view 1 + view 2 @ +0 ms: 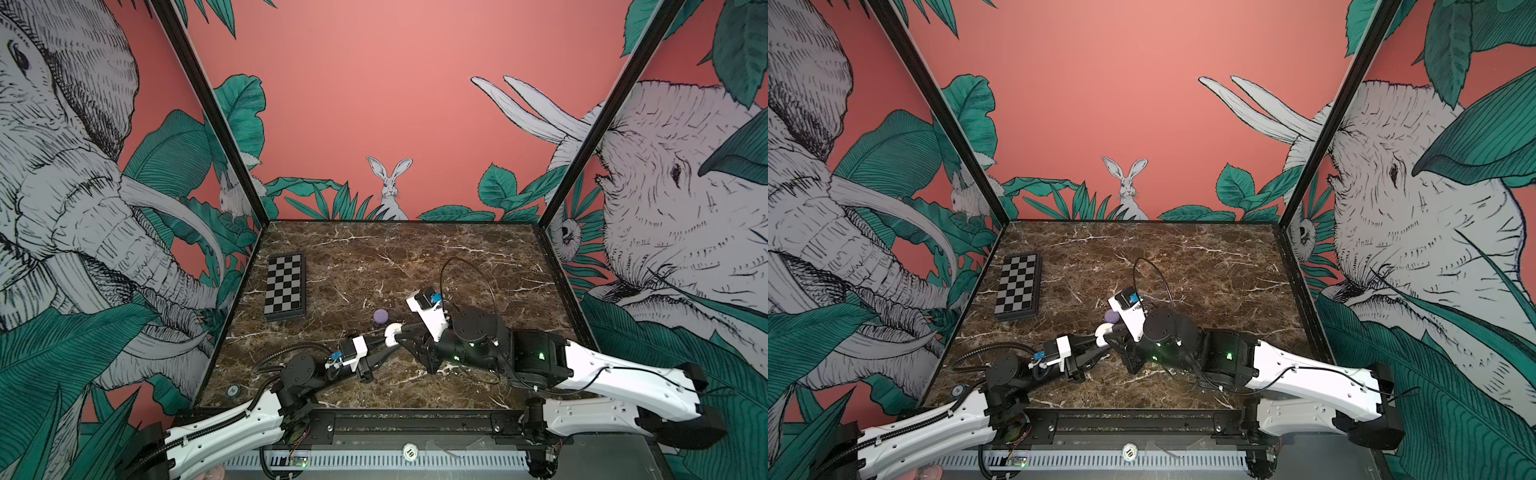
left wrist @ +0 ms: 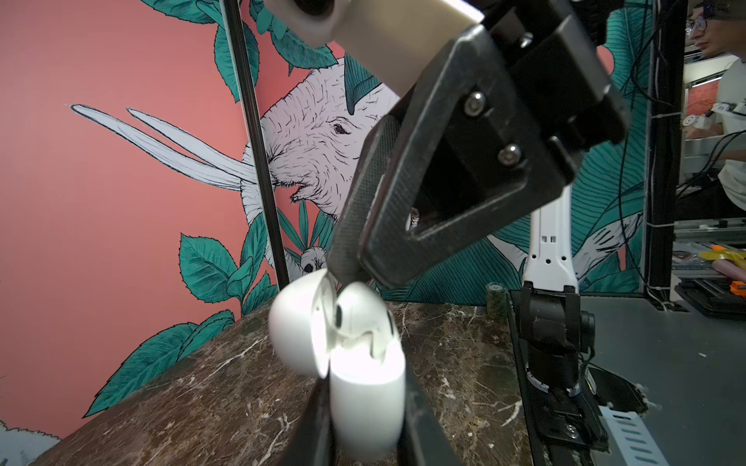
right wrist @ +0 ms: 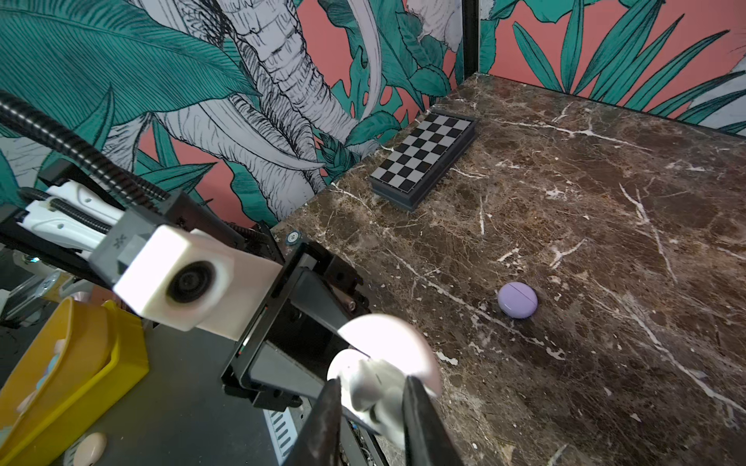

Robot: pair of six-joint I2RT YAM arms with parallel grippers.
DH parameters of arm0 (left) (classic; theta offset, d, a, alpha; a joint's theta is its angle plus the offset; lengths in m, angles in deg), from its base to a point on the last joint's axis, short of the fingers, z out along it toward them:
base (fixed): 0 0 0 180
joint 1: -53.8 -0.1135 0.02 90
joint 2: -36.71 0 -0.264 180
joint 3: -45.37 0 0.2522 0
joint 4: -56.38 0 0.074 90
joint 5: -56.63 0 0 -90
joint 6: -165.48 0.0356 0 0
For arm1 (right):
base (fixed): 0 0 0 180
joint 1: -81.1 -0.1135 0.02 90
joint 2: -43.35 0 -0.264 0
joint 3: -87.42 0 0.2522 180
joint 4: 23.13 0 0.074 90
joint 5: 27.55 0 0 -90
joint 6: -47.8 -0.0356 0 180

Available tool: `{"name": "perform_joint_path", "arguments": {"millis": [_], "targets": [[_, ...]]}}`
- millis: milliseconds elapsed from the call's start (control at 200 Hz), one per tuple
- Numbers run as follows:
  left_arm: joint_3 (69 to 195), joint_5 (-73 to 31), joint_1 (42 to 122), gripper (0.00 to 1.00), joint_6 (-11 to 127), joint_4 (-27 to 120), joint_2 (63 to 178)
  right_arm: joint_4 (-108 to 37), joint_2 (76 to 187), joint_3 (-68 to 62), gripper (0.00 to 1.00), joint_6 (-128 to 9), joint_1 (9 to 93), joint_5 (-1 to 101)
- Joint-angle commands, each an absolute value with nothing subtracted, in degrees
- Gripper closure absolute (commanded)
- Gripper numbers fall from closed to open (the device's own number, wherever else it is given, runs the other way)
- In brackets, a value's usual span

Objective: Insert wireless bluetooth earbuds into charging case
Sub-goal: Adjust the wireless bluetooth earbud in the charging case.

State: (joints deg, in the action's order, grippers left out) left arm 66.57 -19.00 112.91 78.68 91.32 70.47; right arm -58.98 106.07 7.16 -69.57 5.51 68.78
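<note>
Gaping wht case, lid ajar, wht earbud poking out.

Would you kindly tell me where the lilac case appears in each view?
In a top view: lilac case near the table's middle.
In a top view: half hidden behind the right arm.
Left wrist: not in it.
Right wrist: alone on the table.
Shared landmark: chessboard.

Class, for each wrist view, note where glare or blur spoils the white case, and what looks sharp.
Left wrist view: the white case is blown out and soft, close to the lens; right wrist view: it glares white too, while the lilac case and chessboard look crisp.
</note>
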Motion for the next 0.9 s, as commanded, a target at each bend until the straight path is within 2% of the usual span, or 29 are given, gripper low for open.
{"name": "perform_joint_path", "arguments": {"millis": [0,180,425,490,635,830,895], "targets": [[67.0,-18.1,113.1,1.0,78.9,93.9,69.9,-57.9,106.4,5.8,0.71,-68.7,5.8,66.5],[66.9,-18.1,113.1,1.0,78.8,93.8,70.3,-58.6,106.2,5.1,0.69,-68.6,5.8,65.4],[67.0,-18.1,113.1,1.0,78.6,93.1,70.5,-60.4,108.3,3.5,0.58,-69.7,5.8,62.5],[67.0,-18.1,113.1,1.0,78.6,93.1,70.5,-60.1,108.2,3.7,0.52,-69.9,5.8,62.0],[67.0,-18.1,113.1,1.0,78.6,92.9,70.5,-59.7,109.2,2.9,0.5,-70.0,5.8,58.7],[67.1,-17.8,113.1,1.0,78.5,92.6,70.5,-62.7,107.7,0.9,0.45,-68.4,5.8,62.1],[67.1,-17.8,113.1,1.0,78.5,92.3,70.5,-63.3,105.3,0.3,0.39,-67.1,5.9,64.3]]}}
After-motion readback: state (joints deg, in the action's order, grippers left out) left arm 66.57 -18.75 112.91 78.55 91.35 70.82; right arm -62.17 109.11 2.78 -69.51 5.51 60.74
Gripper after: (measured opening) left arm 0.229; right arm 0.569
